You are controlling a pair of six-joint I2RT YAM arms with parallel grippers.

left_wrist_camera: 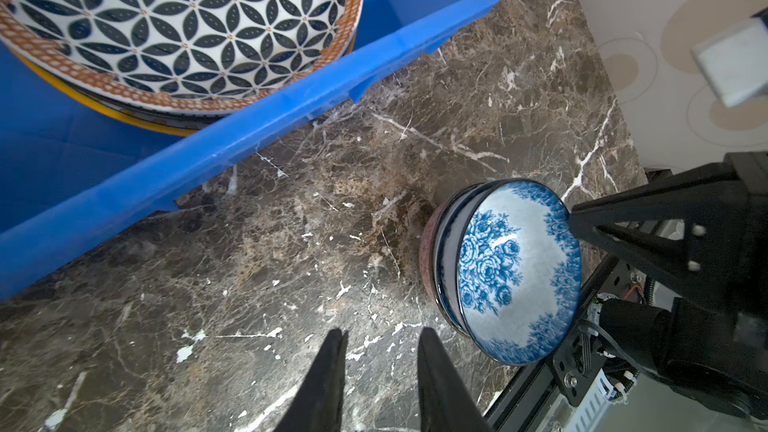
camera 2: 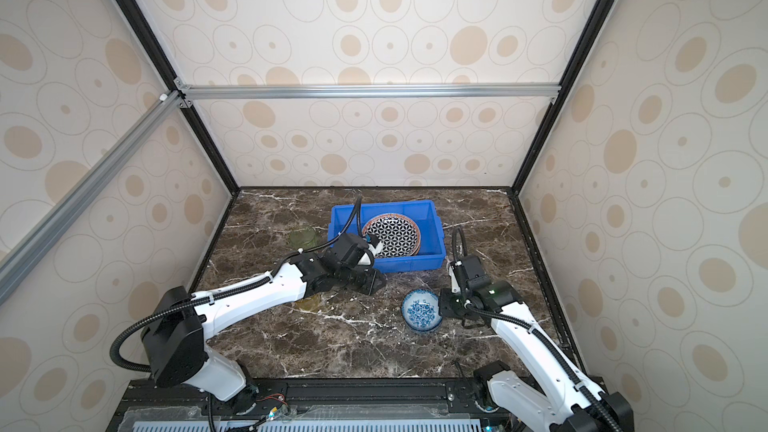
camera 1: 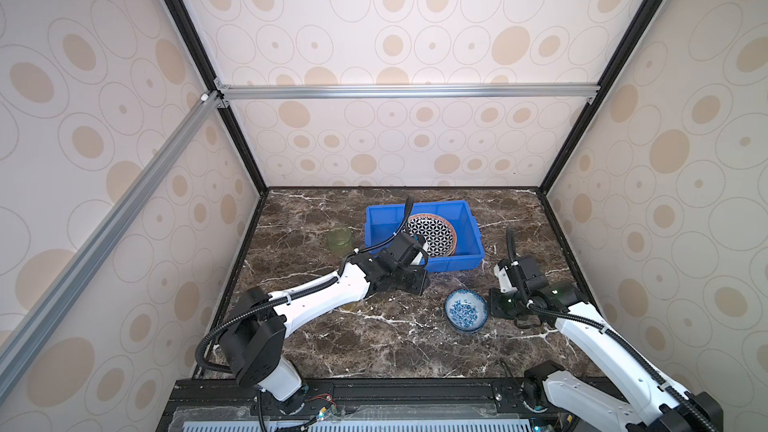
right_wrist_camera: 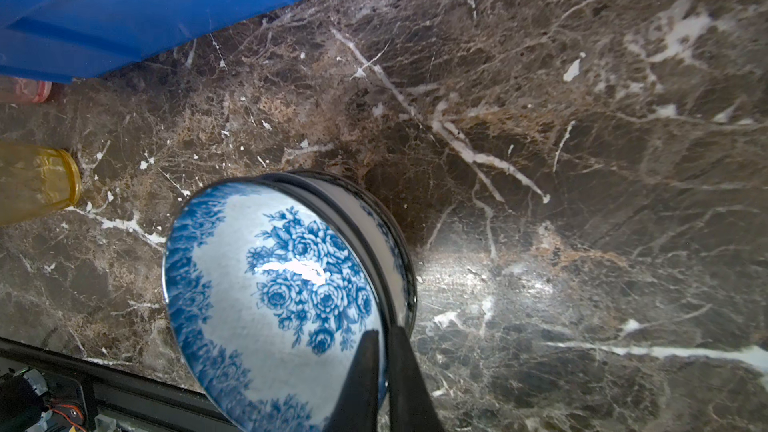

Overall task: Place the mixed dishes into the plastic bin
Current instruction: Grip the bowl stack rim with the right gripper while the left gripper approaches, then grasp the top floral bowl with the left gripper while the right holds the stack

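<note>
The plastic bin (camera 1: 457, 261) (camera 2: 415, 263) stands at the back middle of the marble table. A black-white geometric plate (camera 1: 436, 234) (left_wrist_camera: 178, 22) lies in it on top of other dishes. A blue-floral bowl (camera 1: 465, 310) (camera 2: 421, 309) (right_wrist_camera: 270, 284) sits tilted in front of the bin, over another bowl (right_wrist_camera: 374, 218). My right gripper (right_wrist_camera: 384, 332) (camera 1: 492, 305) is shut on the floral bowl's rim, one finger inside and one outside. My left gripper (left_wrist_camera: 382, 334) hangs open and empty over bare table by the bin's front wall.
A green cup (camera 1: 339, 238) stands left of the bin. A yellow cup (right_wrist_camera: 37, 180) (camera 2: 309, 301) sits under the left forearm. A pink cup (right_wrist_camera: 25, 91) shows at the bin's front corner. Patterned walls enclose the table on three sides.
</note>
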